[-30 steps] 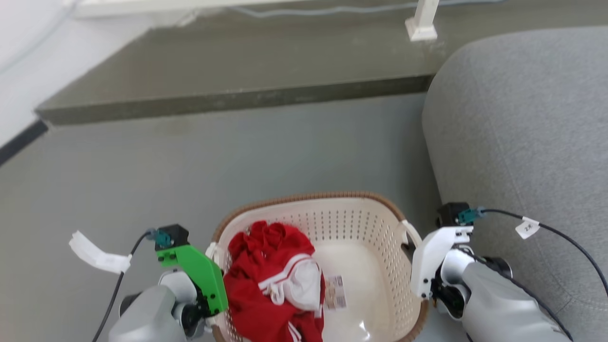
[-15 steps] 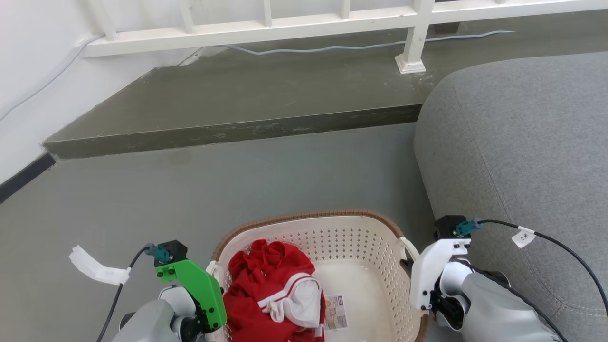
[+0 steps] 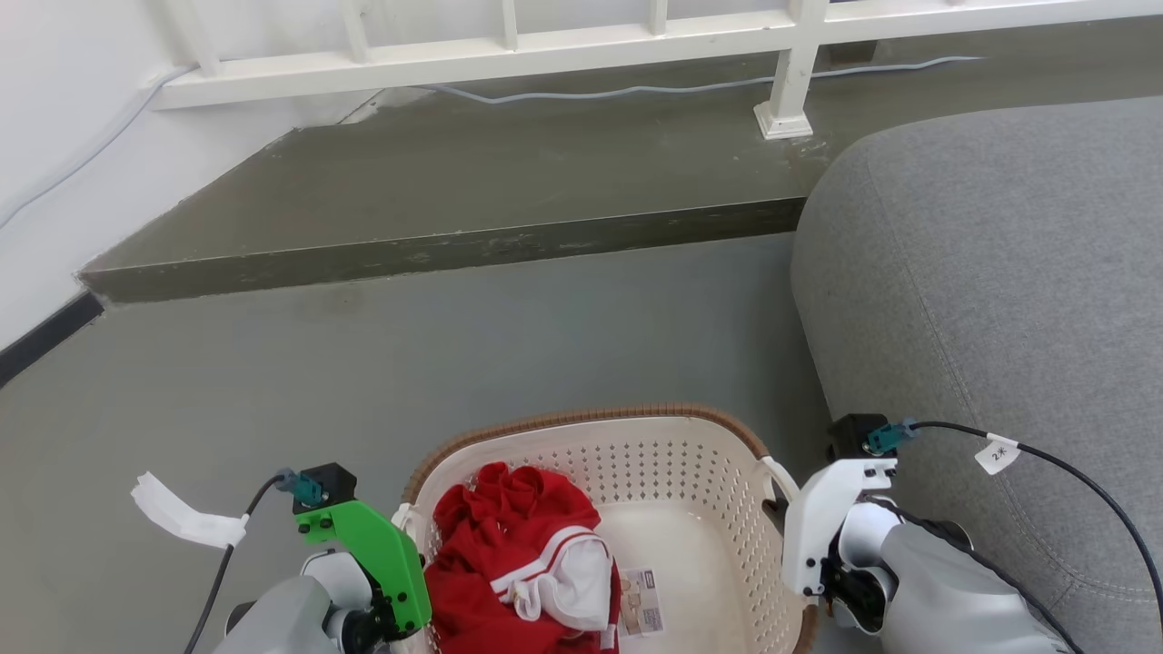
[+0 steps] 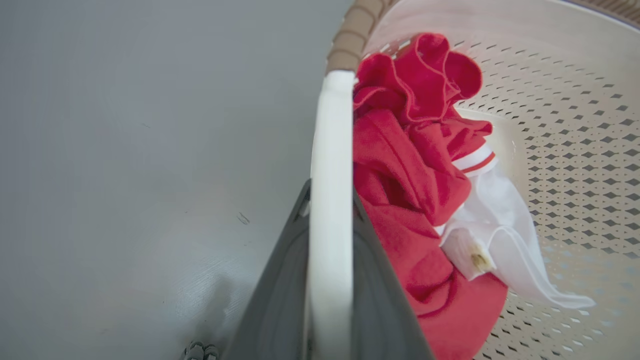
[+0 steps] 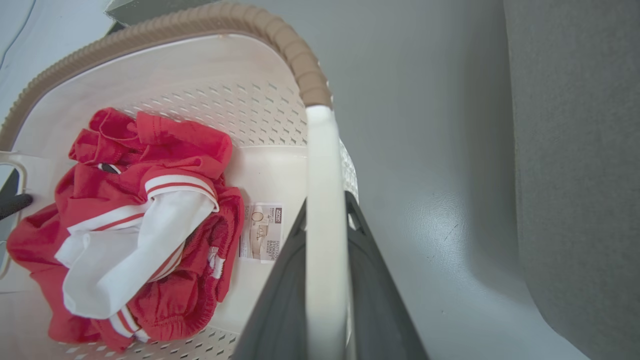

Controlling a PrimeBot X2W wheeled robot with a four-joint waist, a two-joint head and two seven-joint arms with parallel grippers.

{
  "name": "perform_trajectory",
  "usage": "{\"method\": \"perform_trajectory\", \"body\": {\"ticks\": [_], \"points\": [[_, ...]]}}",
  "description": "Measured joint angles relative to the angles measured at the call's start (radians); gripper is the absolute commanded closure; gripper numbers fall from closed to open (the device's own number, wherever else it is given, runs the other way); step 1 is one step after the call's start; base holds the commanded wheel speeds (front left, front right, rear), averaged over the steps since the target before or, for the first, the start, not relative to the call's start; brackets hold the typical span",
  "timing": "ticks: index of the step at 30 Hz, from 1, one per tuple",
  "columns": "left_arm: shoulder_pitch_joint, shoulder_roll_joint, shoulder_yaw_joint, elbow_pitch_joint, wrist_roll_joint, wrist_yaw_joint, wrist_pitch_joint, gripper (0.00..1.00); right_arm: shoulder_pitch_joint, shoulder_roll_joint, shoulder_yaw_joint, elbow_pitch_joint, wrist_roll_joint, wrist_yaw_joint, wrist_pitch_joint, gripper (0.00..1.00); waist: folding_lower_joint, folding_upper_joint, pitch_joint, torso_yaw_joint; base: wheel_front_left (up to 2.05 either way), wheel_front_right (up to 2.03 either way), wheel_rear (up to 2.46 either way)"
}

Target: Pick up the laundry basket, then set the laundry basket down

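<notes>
The laundry basket (image 3: 581, 416), cream-white with perforated sides and a brown woven-look rim, sits at the bottom middle of the head view. Red and white clothes (image 3: 509, 545) lie in its left half beside a paper label (image 3: 641, 601) on its bottom. In the left wrist view my left gripper (image 4: 330, 200) is shut on the basket's white left handle (image 4: 330, 150), a dark finger on each side. My right gripper (image 5: 325, 210) is shut the same way on the right handle (image 5: 320, 160). I cannot tell whether the basket touches the floor.
A grey sofa (image 3: 999, 272) stands close on the basket's right. Ahead, a raised dark step (image 3: 436, 245) crosses the grey floor, with a white railing (image 3: 636, 41) and a cable behind it. A white wall runs along the left.
The whole head picture has shifted down, bringing the railing into view, so the camera has moved. Both grippers keep their hold on the handles. The last half second shows almost no difference.
</notes>
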Motion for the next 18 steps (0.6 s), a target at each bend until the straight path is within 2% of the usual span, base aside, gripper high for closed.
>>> {"method": "perform_trajectory", "body": {"ticks": [18], "points": [[-0.001,0.005,-0.008,0.0,-0.003,0.0,-0.032,1.0,-0.008,0.0,0.01,0.0,0.027,0.0,-0.011,1.0,0.0,0.0,0.023,-0.002,0.0,0.0,0.0]]}}
